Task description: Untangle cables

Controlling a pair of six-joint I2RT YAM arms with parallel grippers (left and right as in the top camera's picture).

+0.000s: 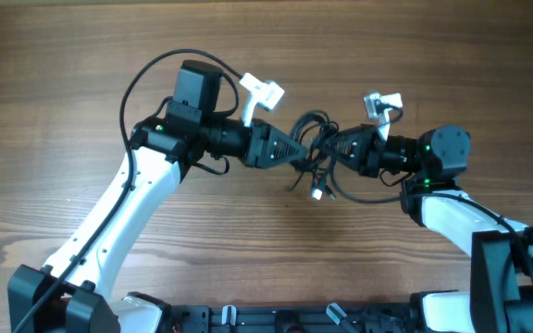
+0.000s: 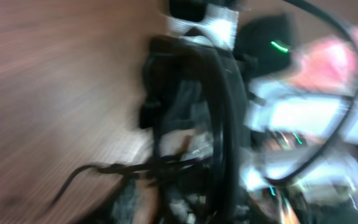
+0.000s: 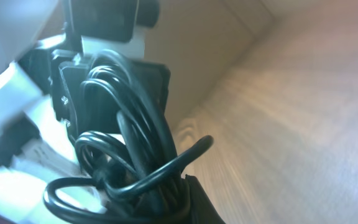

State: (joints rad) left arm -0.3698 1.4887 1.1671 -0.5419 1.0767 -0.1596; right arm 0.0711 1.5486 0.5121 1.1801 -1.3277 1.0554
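The right fingers point(image 1: 334, 148) are clamped on the cables point(image 1: 315, 139), which are bunched just between them and the left fingers point(image 1: 298, 154). The left fingers are apart, though their view is blurred. If both arms pull apart, the loops may tighten into a knot, or the pale plug point(image 1: 317, 192) below may catch. The cords are thin, black, smooth and springy, in round coils. The counter point(image 1: 81, 74) around is matte, grained wood.
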